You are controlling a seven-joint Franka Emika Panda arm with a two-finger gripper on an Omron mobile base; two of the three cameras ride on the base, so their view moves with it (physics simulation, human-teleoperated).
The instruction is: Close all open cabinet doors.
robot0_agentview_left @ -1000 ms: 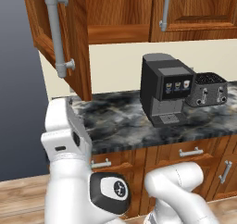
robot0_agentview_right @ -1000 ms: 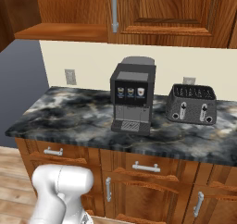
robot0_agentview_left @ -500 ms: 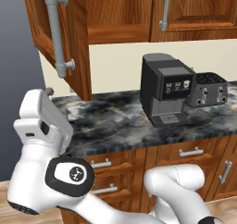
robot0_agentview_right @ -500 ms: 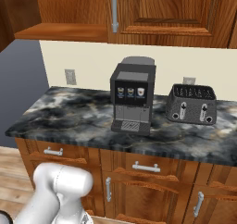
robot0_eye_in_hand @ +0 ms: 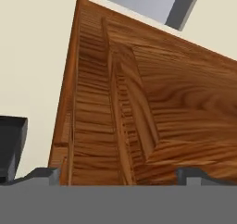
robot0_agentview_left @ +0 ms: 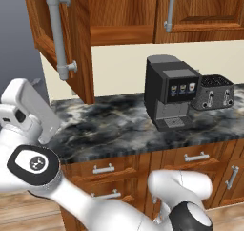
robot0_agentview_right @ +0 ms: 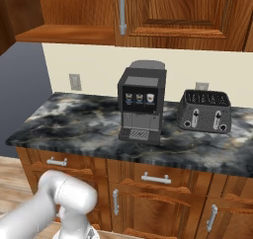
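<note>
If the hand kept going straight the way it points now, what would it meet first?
Most likely the open cabinet door: its raised-panel face lies straight ahead of the open hand in the hand view, with nothing between. How far off it is cannot be told.

Reddish-brown open cabinet door (robot0_agentview_left: 71, 39) swung outward at upper left, closed cabinet doors (robot0_agentview_left: 200, 10) beside it.

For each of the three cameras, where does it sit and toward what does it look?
Left base view: behind the arm, on its left, facing the open cabinet door and coffee machine; the white arm crosses below.
Right base view: behind on the right, facing the coffee machine and toaster; an arm joint shows low left.
Hand view: on the hand, facing the door panel; open tool at bottom.
Both base views share the coffee machine and toaster.
</note>
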